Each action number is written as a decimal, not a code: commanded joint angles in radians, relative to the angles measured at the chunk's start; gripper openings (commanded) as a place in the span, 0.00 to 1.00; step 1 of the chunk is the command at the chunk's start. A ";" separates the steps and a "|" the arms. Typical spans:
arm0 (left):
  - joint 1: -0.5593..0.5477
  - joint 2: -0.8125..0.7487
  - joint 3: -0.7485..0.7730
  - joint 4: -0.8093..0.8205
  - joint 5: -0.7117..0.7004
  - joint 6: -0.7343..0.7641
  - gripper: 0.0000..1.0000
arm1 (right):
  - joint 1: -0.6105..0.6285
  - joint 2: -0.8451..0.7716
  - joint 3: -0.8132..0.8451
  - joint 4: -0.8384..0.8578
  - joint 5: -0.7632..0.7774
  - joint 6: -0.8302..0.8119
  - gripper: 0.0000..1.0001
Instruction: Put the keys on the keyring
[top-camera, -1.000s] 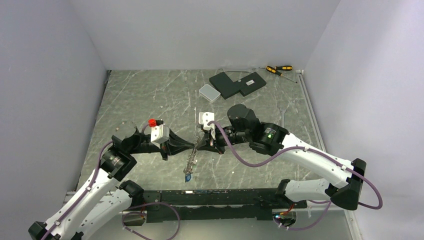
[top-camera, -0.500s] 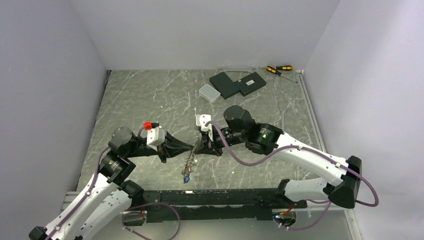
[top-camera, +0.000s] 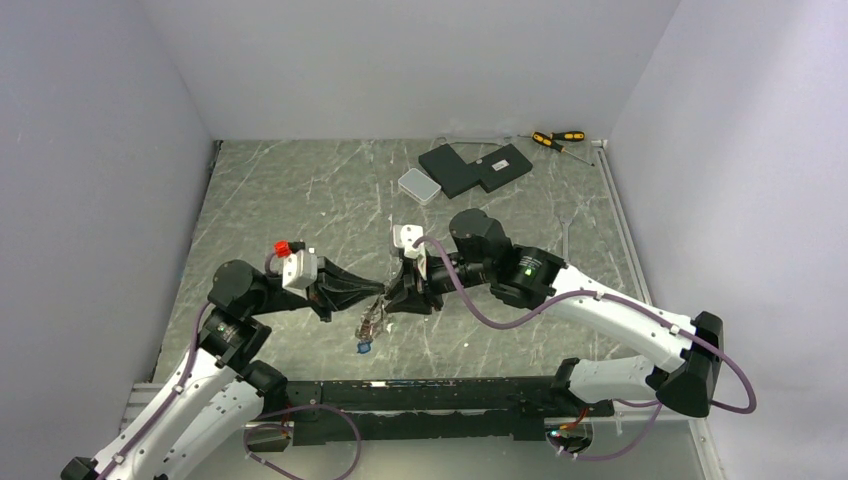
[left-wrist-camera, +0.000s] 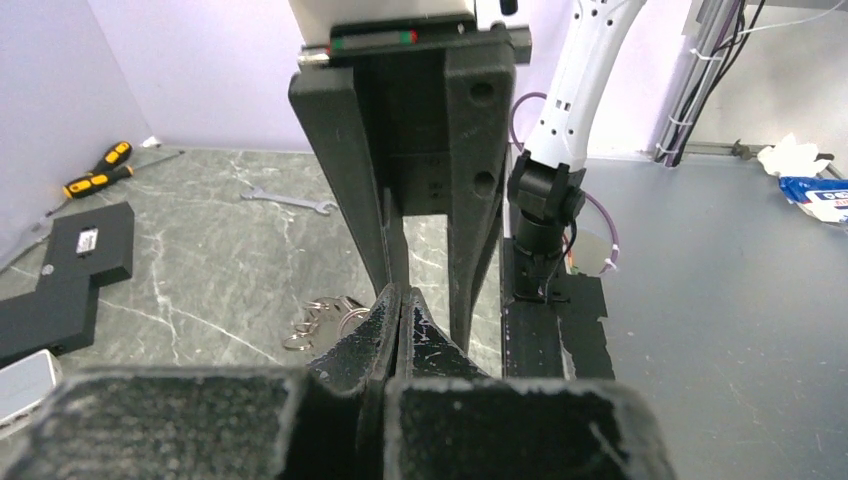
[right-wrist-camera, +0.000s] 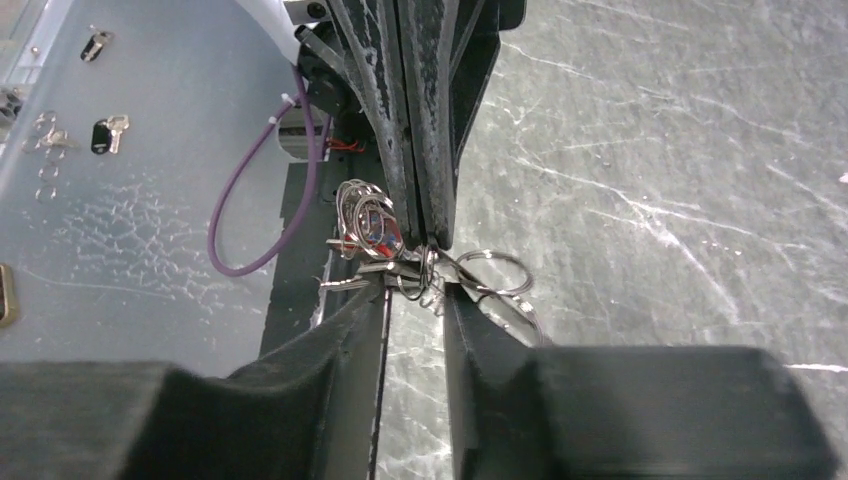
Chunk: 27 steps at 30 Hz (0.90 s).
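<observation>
Now the left gripper has drawn back a little toward the left of the top view, its fingers slightly higher than a second ago; the hanging bunch has shifted left with it. The right gripper, then closed, now shows a narrow gap between its fingers.

The keyring hangs at the two grippers' tips, just below centre; the keys dangle under it, a blue tag lowest. In the right wrist view the left fingers come down from the top edge pressed together, pinching the cluster of rings; those fingers hide part of it, and whether the right fingers touch the rings I cannot tell.

At the upper middle lie black blocks, a white box and screwdrivers; a wrench lies on the table.

Both arms reach inward high over the table, grippers tip to tip, left pointing right, right pointing left.
</observation>
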 joint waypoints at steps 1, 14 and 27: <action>0.010 -0.018 0.009 0.145 -0.019 -0.041 0.00 | -0.002 -0.022 -0.009 0.029 0.006 0.005 0.38; 0.020 -0.013 0.004 0.173 -0.031 -0.062 0.00 | -0.001 -0.200 -0.123 0.212 0.141 0.010 0.44; 0.025 -0.006 0.004 0.184 -0.046 -0.074 0.00 | 0.000 -0.176 -0.150 0.367 0.111 0.064 0.33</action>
